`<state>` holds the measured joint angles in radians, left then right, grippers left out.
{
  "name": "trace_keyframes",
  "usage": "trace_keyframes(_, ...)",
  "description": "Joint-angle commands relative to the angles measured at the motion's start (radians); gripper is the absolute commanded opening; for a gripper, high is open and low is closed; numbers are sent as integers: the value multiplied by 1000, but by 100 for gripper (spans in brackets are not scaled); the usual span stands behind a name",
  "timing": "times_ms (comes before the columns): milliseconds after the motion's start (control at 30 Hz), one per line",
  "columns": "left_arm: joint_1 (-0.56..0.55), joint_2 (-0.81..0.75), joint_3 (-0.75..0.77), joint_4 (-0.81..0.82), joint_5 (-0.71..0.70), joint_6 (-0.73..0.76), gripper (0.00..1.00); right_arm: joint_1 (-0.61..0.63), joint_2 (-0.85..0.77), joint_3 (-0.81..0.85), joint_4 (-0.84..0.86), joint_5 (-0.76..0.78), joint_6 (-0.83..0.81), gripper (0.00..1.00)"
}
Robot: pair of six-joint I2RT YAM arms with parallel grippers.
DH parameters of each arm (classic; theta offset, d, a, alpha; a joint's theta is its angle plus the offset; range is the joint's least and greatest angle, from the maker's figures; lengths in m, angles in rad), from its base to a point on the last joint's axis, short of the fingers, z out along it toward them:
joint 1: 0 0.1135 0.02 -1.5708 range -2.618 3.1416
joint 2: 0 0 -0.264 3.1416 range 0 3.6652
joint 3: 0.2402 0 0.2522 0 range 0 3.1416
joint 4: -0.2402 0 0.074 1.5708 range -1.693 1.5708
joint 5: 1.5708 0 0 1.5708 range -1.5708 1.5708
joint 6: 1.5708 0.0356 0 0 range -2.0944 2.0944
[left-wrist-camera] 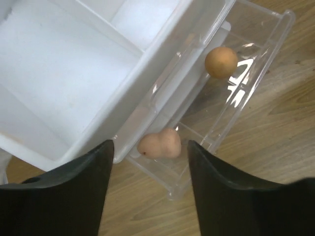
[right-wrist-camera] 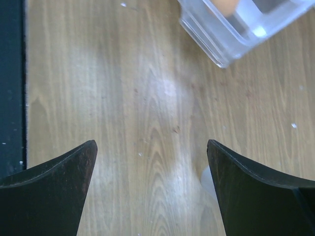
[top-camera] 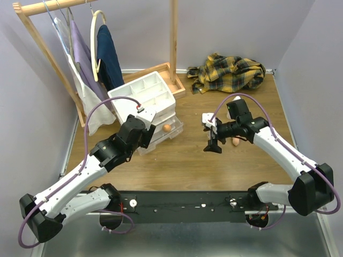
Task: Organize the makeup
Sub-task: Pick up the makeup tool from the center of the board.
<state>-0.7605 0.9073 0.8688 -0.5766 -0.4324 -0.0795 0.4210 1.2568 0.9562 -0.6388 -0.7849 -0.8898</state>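
done: pear-shaped sponge point(left-wrist-camera: 159, 145) and round sponge point(left-wrist-camera: 221, 62) lie in open clear drawer point(left-wrist-camera: 256, 73) | to do: third sponge point(top-camera: 236, 141) on bench point(top-camera: 187, 166) near right hand point(right-wrist-camera: 151, 145); white bottle, partly hidden; sticks not visible | left hand point(left-wrist-camera: 149, 152): fingers apart, empty, over drawer | right hand: wide apart, empty | progress: partway, by judgement

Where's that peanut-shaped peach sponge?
Left wrist view, lower centre: the peach sponge lies in the open clear drawer, below-left of the round orange sponge.

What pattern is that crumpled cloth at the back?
The cloth is yellow-and-dark plaid, clearest from the top camera.
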Motion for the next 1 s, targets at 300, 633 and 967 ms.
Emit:
trace_keyframes(300, 6, -85, -44, 100, 104, 15, 99, -143, -74, 13, 39, 20, 68, 100)
trace_keyframes(633, 6, -65, -40, 93, 135, 17, 99, -208, -88, 26, 50, 65, 106, 100)
trace_keyframes(967, 6, -73, -44, 95, 142, 18, 99, -267, -85, 24, 123, 177, 215, 100)
